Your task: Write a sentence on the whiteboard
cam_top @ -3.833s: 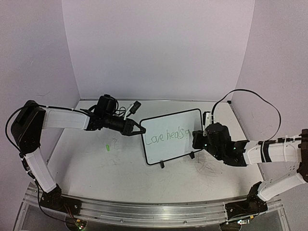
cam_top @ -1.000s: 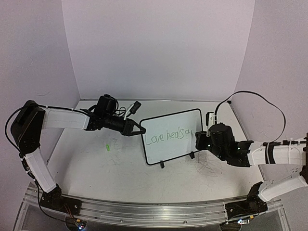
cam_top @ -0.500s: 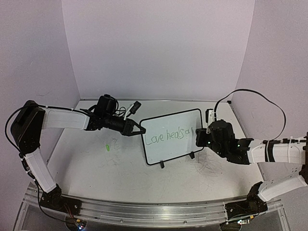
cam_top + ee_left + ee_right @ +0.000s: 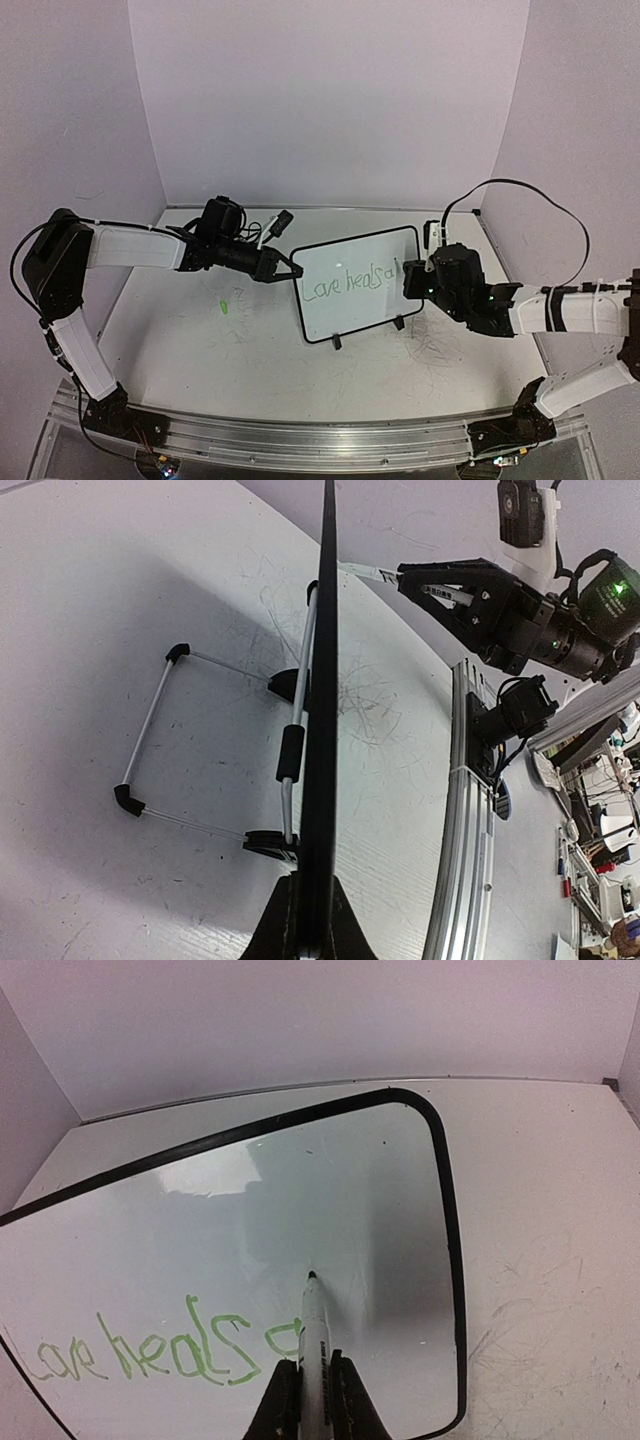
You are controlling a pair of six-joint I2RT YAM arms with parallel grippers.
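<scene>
The whiteboard (image 4: 355, 285) stands tilted on the table's middle, black-framed, with green writing "Love heals a". My left gripper (image 4: 291, 271) is shut on its left edge; in the left wrist view the frame (image 4: 325, 680) runs edge-on between my fingers (image 4: 275, 925). My right gripper (image 4: 408, 283) is shut on a white marker (image 4: 316, 1345). In the right wrist view the marker's tip sits at the whiteboard (image 4: 250, 1210) surface, just right of and above the last green letter (image 4: 280, 1338).
The white tabletop (image 4: 230, 350) bears old scribbles, with a green mark (image 4: 224, 306) left of the board. The board's wire stand (image 4: 150, 740) and black feet rest behind it. An aluminium rail (image 4: 300, 435) runs along the near edge.
My right gripper has moved up and a little left along the board's right part with the marker. A green "a" now follows "heals". The left arm and the board have not moved.
</scene>
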